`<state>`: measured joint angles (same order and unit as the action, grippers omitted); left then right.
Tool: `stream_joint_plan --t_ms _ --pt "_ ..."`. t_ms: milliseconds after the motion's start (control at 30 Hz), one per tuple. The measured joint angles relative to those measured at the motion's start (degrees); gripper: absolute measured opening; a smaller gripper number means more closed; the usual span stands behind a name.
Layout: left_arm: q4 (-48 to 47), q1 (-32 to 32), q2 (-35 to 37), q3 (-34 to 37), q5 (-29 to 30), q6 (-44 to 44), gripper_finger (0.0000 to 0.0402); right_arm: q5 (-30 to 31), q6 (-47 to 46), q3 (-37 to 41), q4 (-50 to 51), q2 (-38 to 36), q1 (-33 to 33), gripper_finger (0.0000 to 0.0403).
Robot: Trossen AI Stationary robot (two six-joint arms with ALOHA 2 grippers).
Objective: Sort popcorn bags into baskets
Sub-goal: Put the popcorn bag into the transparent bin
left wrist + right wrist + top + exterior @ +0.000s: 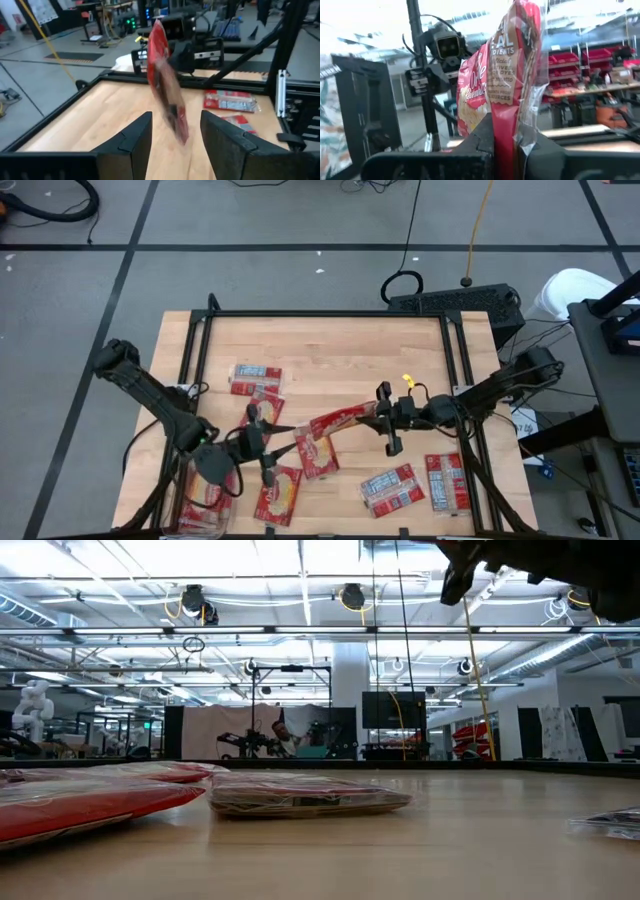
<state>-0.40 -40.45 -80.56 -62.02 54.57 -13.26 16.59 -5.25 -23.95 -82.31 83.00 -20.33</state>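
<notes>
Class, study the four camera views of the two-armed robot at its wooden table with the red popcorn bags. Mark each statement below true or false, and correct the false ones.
1. The right gripper is shut on a popcorn bag held above the table. True.
2. The left gripper is clamped on that bag. False: in the left wrist view its fingers stand open, with the bag's end between them.
3. All the other bags are stacked in one pile. False: they lie scattered on the wooden table.
4. In the right wrist view the held bag stands between that gripper's fingers. True.
5. The table is bare on the right arm's side. False: two bags lie there.
</notes>
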Motion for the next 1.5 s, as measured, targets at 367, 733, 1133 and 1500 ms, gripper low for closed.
stream_joint_plan --t_ms 367,733,1133,1500 --pt "-0.79 -1.68 4.04 0.00 1.77 4.30 0.0204 6.00 4.46 -4.63 -7.56 12.47 -2.35 0.0013" --pt "-3.41 -1.97 1.72 0.00 1.99 8.25 0.0177 5.84 9.89 -10.08 -7.56 16.70 -1.51 0.0013" --pt "-4.68 -6.46 1.69 0.00 8.62 16.56 0.0154 5.86 7.55 -9.83 -7.58 16.68 -1.42 0.0013" --pt "-12.03 -5.56 1.69 0.00 8.66 -1.88 0.0154 5.97 12.87 -10.16 -7.55 16.68 -1.25 0.0013"
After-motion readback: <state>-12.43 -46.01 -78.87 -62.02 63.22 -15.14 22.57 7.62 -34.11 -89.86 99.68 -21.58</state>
